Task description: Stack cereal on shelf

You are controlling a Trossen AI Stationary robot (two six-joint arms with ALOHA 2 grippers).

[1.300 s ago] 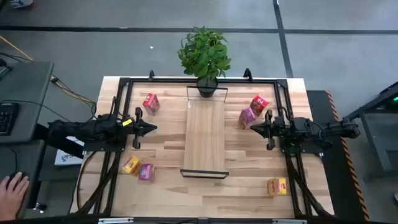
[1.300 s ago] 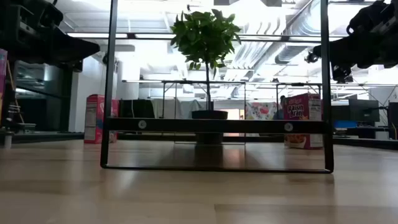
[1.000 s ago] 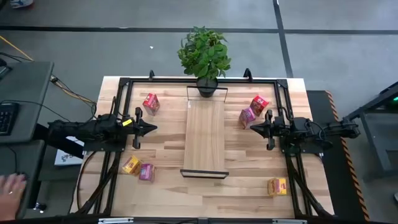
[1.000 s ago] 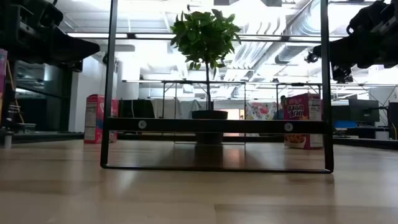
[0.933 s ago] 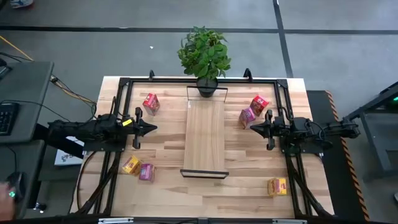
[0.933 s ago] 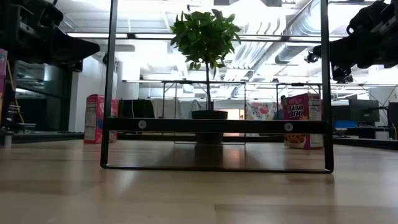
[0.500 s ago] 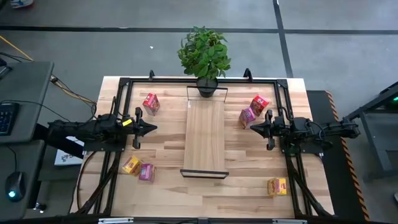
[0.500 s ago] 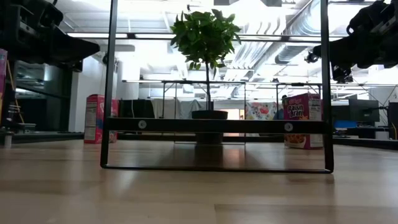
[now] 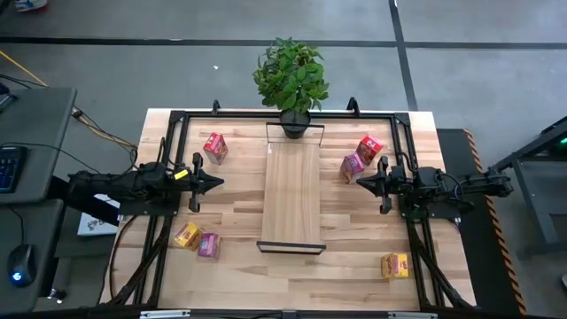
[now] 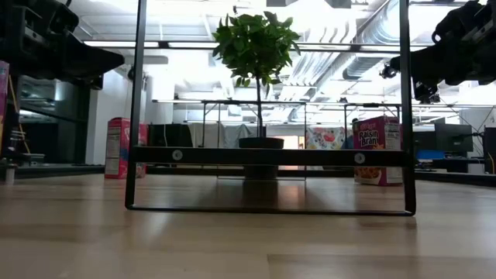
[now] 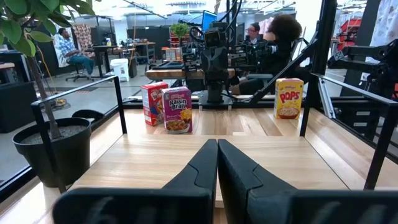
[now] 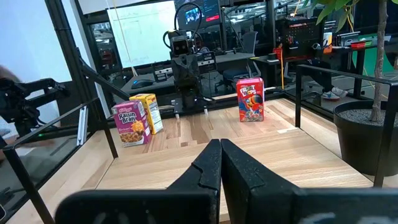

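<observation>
The shelf (image 9: 291, 197), a long light-wood plank in a thin black frame, stands mid-table on its frame ends (image 10: 267, 209). Six small cereal boxes stand on the tabletop: red (image 9: 214, 146) at far left, red (image 9: 368, 148) and pink (image 9: 353, 167) at far right, yellow (image 9: 186, 235) and pink (image 9: 209, 245) at near left, and yellow (image 9: 395, 265) at near right. My left gripper (image 9: 217, 183) hovers left of the shelf, shut and empty (image 11: 217, 146). My right gripper (image 9: 361, 182) hovers right of the shelf, shut and empty (image 12: 221, 146).
A potted plant (image 9: 291, 80) stands at the shelf's far end. A black frame (image 9: 177, 120) runs around the tabletop. A desk with a mouse (image 9: 21, 263) stands left of the table. People sit in the room beyond (image 11: 68, 50).
Both arms have kept still and no box has moved. A person's hand by the desk left of the table has drawn back out of view, leaving the mouse showing.
</observation>
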